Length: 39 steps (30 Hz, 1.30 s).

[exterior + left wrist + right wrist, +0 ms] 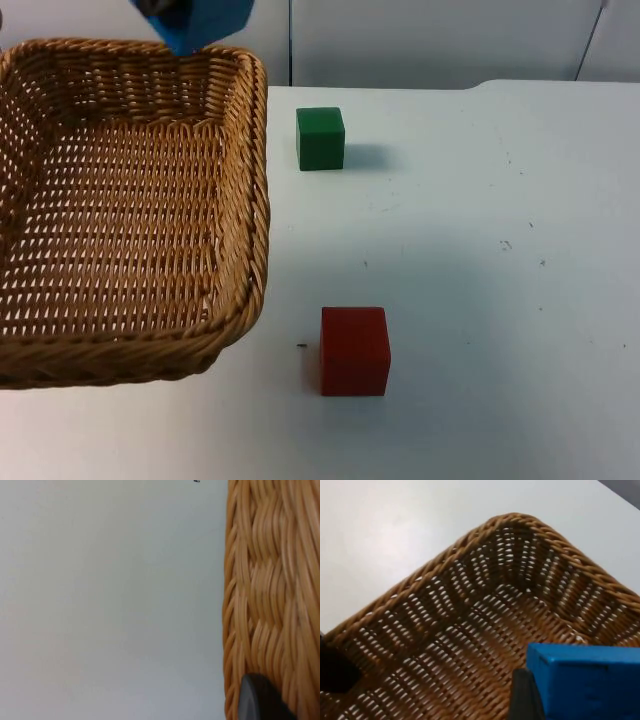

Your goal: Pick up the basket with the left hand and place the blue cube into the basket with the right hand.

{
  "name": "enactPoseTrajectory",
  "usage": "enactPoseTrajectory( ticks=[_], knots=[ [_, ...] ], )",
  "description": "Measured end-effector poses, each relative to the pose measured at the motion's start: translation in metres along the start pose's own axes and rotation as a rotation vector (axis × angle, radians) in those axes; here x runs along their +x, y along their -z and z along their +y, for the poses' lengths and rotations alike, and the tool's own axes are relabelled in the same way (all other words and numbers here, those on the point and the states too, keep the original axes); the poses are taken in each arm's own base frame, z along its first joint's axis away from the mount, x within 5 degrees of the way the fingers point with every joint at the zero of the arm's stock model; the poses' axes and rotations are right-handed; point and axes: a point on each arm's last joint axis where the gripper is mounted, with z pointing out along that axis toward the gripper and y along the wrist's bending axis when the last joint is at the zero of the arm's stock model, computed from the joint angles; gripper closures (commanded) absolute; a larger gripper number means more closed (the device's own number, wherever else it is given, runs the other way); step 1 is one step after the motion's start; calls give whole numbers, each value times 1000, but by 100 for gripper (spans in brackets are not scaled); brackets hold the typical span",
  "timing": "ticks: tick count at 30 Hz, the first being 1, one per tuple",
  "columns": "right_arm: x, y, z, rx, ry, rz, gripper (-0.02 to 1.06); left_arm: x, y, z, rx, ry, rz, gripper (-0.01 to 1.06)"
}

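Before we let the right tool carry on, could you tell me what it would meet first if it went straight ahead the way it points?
Most likely the woven floor of the basket: the right tool, holding the blue cube, points down into it. How far above it hangs is unclear.

Below our right tool, which grips the blue cube, the wicker basket lies open: we see bare woven floor under the cube, with the basket's walls rising around it on every side. The far rim stands just beneath the cube in the top view. Beyond the basket wall from the tool, the counter carries a green cube and a red cube, well apart from each other with a bare lane between them. Beside our left tool, at the basket's outer wall, the counter is bare.
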Motion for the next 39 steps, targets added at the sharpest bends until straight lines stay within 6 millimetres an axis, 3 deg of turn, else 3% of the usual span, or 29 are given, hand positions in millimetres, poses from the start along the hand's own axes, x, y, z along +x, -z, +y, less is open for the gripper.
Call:
enactPoseTrajectory(
  ticks=[3,7,12,26,29,30,34,35,39],
  knots=[
    [2,-10,7,-12,10,3,105,0,0,0,3,3,-1,105],
    [17,-41,12,-27,4,52,105,0,0,-1,7,4,3,105],
    [29,-66,14,-32,-2,73,105,0,0,-1,12,9,3,105],
    [37,-105,28,-66,34,124,104,0,0,-1,13,14,2,105],
    [40,-108,28,-67,36,144,91,0,0,-1,13,14,2,105],
    [41,-109,28,-68,37,149,91,0,0,-1,13,14,2,105],
    [42,-109,29,-68,37,153,56,0,0,-1,13,14,2,105],
    [42,-109,29,-68,37,153,56,0,0,-1,13,14,2,105],
    [42,-109,29,-68,37,154,33,0,0,-1,13,14,2,105]
  ],
)
